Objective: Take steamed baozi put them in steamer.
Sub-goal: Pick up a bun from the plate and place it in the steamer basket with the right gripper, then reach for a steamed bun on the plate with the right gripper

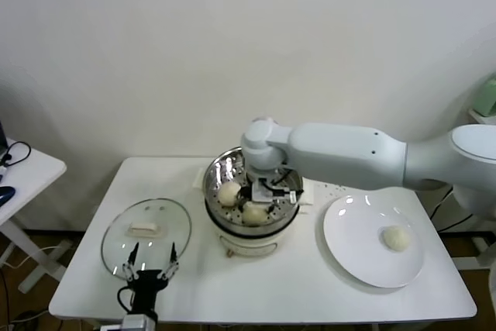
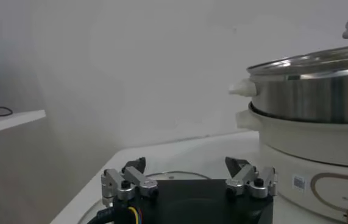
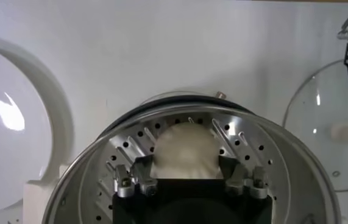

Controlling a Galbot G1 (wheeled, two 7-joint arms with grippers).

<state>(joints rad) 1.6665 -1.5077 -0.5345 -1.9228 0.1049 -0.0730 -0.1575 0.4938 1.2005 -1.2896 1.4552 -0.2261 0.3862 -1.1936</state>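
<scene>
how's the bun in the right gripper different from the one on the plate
The bun in the right gripper is clamped between its fingers over the steamer; the bun on the plate lies free and untouched. The gripped bun is over perforated steel, beside two buns already inside; the plate bun sits alone on flat white. Both are round, smooth and off-white.

Lab/test room w/ bare white wall [image 1: 232, 52], white table [image 1: 310, 284], loose cables.
</scene>
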